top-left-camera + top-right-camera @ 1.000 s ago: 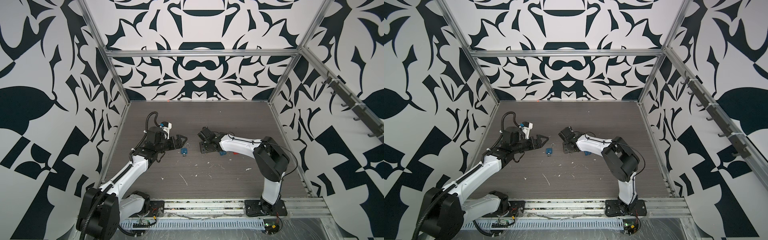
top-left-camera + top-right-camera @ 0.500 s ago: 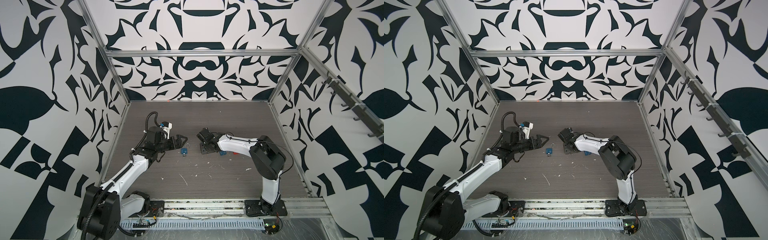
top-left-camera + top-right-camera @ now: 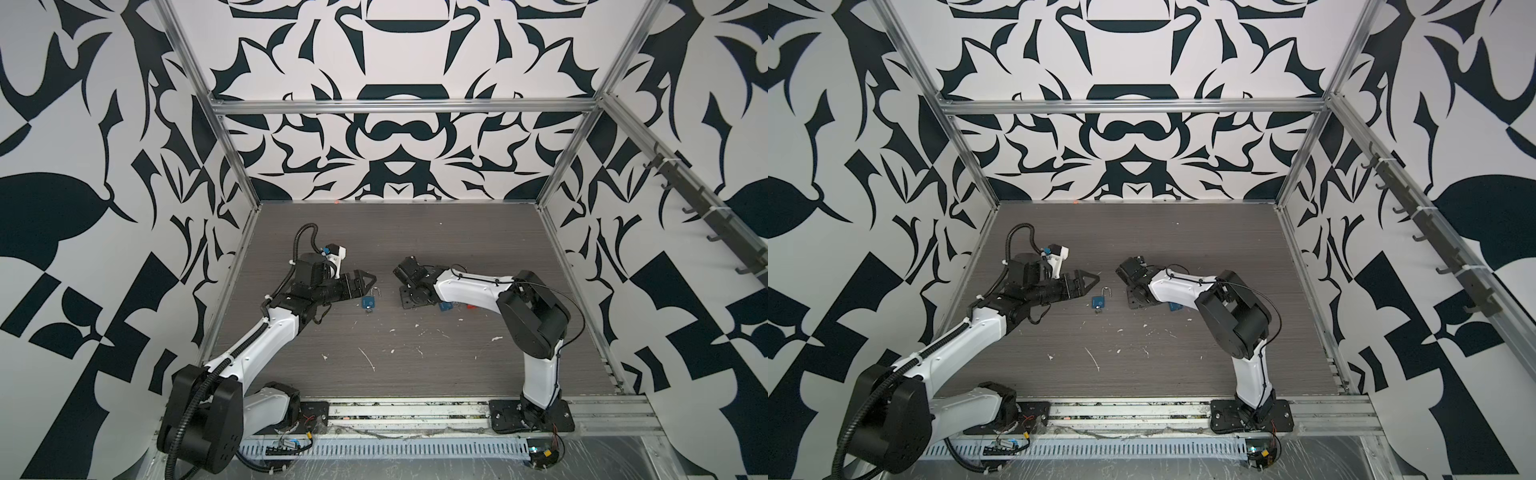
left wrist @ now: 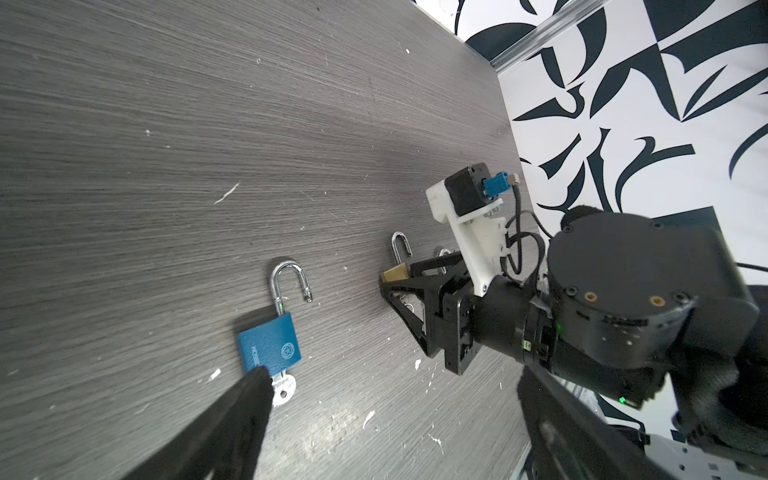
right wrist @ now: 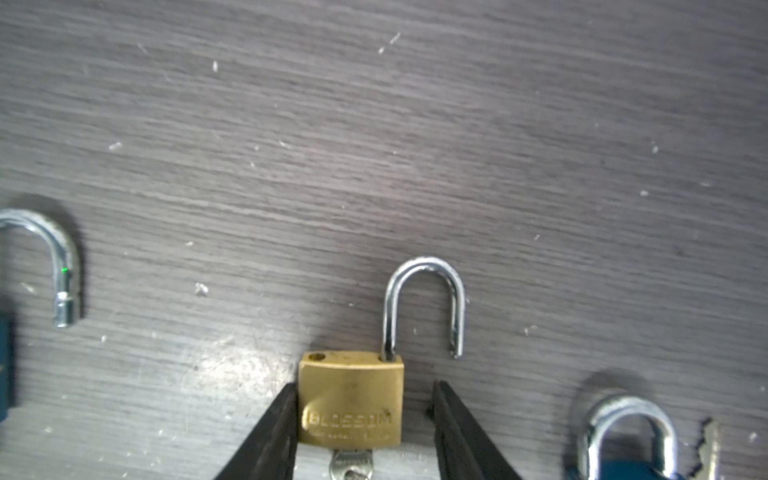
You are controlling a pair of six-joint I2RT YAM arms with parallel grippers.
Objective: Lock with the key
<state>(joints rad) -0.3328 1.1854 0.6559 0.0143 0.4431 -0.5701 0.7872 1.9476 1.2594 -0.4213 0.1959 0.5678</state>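
Your right gripper [image 5: 363, 386] is straddling the brass padlock [image 5: 351, 399] lying on the table [image 5: 374, 124], jaws parted, one finger touching its body and the other standing just clear. The shackle [image 5: 424, 307] is pointing away from its hole; a key [image 5: 351, 463] is sitting in the base. Your left gripper [image 3: 365, 284] is hanging wide open beside the blue padlock [image 4: 269, 347]. Closing off-centre is probably risking a sideways shove that twists the lock, leaving the shackle harder to seat.

Bright, even overhead light; short soft shadows; a dull glare patch on the table [image 5: 232, 365]; right wrist view slightly blurred.
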